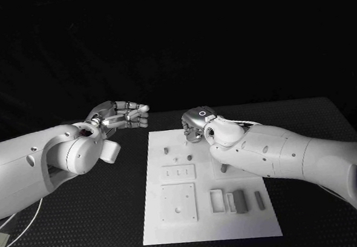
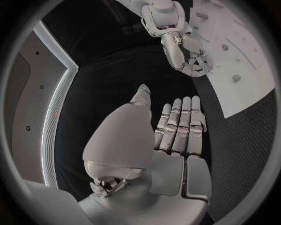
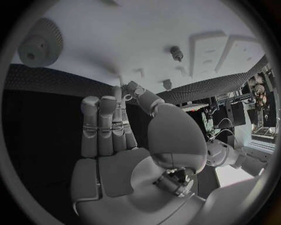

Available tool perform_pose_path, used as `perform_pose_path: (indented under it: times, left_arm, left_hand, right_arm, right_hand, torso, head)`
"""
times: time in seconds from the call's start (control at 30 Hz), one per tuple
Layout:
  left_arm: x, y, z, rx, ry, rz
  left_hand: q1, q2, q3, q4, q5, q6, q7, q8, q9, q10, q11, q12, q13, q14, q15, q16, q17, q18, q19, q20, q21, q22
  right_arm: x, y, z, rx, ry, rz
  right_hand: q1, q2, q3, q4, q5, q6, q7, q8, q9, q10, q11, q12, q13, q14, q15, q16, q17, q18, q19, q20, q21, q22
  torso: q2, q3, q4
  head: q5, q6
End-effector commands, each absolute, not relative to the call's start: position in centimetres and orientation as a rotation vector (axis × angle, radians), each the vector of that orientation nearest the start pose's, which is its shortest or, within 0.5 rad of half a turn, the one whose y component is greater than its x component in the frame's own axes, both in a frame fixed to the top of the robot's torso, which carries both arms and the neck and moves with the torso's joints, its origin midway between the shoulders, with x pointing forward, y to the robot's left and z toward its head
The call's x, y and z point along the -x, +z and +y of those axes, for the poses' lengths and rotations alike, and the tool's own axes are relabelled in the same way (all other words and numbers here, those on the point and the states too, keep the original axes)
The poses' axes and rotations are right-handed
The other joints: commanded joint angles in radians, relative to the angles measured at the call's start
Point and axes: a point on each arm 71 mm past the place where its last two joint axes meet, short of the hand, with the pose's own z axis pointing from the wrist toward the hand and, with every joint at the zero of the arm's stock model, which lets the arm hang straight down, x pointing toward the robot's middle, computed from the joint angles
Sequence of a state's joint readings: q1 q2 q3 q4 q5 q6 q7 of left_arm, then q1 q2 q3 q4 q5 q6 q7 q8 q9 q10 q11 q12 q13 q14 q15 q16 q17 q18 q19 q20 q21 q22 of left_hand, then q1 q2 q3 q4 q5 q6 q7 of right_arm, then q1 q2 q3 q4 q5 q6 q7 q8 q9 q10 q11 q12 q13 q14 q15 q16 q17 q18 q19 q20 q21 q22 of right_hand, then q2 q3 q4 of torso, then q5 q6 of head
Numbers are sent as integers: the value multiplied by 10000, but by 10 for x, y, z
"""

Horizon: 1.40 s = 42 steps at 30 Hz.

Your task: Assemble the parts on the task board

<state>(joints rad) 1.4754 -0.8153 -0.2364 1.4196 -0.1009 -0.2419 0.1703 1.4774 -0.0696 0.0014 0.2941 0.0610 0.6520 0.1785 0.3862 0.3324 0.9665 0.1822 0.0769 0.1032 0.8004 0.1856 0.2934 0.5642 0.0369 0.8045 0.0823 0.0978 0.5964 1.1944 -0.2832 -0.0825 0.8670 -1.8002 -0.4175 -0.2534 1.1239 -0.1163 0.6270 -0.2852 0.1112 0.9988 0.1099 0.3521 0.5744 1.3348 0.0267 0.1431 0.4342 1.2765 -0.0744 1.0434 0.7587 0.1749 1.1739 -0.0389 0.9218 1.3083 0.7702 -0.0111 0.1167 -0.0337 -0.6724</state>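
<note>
Right robot hand [image 1: 198,123]: fingers curled inward, probably holding a small part, over the far edge of the task board [image 1: 179,230]. Left robot hand [image 1: 123,115]: fingers partly open, empty, at the board's 10 o'clock. Grey parts [image 1: 239,201] lie on the board's near half, at 5 o'clock from the right robot hand.

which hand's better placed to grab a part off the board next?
Probably the right hand: it hangs over the far end of the task board, its fingers probably closed on a small part already. The left hand hovers off the board's side, over bare table, holding nothing.
</note>
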Motion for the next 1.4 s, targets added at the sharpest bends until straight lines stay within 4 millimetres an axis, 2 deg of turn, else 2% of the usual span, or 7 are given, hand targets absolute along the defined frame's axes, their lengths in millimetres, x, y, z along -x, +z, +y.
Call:
perform_pose_path:
  times: [0.03,0.4,0.7,0.97,1.2,1.4]
  left_arm:
    - [-527,-127,224,9095,-13374,16408]
    - [-528,-124,223,9046,-13398,16374]
    - [-528,-122,225,9048,-13375,16345]
    - [-528,-121,225,9038,-13386,16346]
    - [-529,-121,225,9001,-13365,16340]
    - [-529,-121,224,9001,-13365,16354]
  left_hand:
    - [25,-37,-65,-18,-49,73,412,-48,-16,-15,27,-50,-12,57,-21,-61,15,137,78,6,-52,-15]
    - [28,-42,-67,-18,-48,77,411,-51,-16,-13,26,-53,-12,58,-21,-66,18,137,81,5,-57,-17]
    - [29,-47,-69,-18,-48,80,411,-53,-16,-11,26,-55,-13,60,-22,-70,20,137,82,5,-60,-18]
    - [29,-50,-70,-18,-48,80,410,-56,-16,-12,26,-57,-14,61,-22,-74,22,137,84,6,-63,-20]
    - [32,-50,-70,-18,-48,80,409,-60,-17,-14,27,-60,-15,61,-21,-78,23,136,86,5,-66,-21]
    - [30,-50,-71,-17,-48,80,408,-62,-17,-15,27,-63,-16,61,-21,-81,25,136,87,6,-69,-22]
  right_arm:
    - [-572,-217,-91,3406,2892,14709]
    - [-572,-219,-88,3475,2921,14851]
    - [-573,-219,-93,3440,2742,14878]
    - [-574,-220,-94,3413,2732,14964]
    - [-574,-221,-94,3411,2708,14936]
    - [-574,-221,-93,3402,2742,14951]
  right_hand:
    - [-43,54,54,-8,26,43,29,8,13,33,14,-63,20,-17,-72,22,-18,869,-18,-49,43,171]
    - [-42,56,64,-11,27,36,34,-7,20,23,19,-79,39,-25,-66,14,-24,869,-29,-47,36,168]
    - [-52,55,64,-9,25,32,37,-18,25,18,23,-90,52,-30,-63,9,-27,869,-35,-43,32,167]
    - [-53,62,70,-9,25,31,38,-25,29,15,24,-98,64,-34,-61,7,-29,869,-39,-42,29,167]
    - [-68,75,70,-2,24,30,41,-33,34,13,27,-106,77,-37,-59,5,-31,869,-43,-38,26,166]
    - [-71,77,72,-4,24,28,42,-39,37,9,28,-113,84,-40,-57,3,-33,869,-46,-37,24,165]
  torso:
    - [10,9,-3]
    - [16,6,5]
    - [0,10,-24]
    - [-4,15,-15]
    - [12,2,-21]
    - [13,-1,-8]
  head:
    - [8,46]
    - [27,21]
    - [26,-17]
    - [20,-31]
    - [-9,-4]
    - [-17,-34]
